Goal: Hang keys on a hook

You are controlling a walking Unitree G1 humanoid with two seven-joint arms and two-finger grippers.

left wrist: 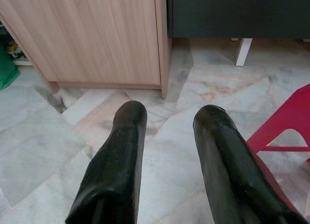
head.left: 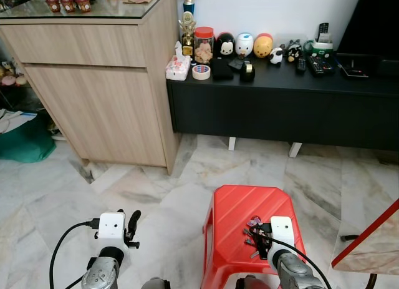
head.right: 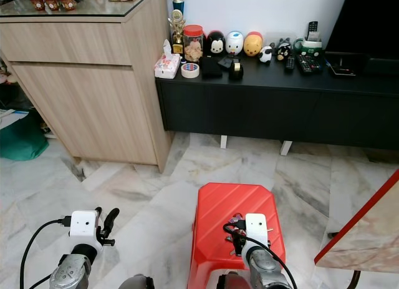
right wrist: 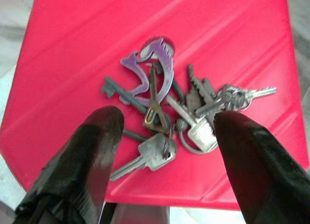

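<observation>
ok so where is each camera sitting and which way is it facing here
Left and right eye views: on the head, looking forward and down at the red stool, both arms low in frame.
Left wrist view: along the open left gripper at the wooden cabinet.
Right wrist view: along the open right gripper at the keys.
Shared: the stool.

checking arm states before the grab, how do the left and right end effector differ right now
The right end effector hangs over the red plastic stool, its open fingers straddling the bunch of keys lying there; the left end effector hangs over bare marble floor, beside the stool, with nothing between its fingers. The right has a target in its gap; the left points toward the wooden cabinet. Both are open and hold nothing.
</observation>
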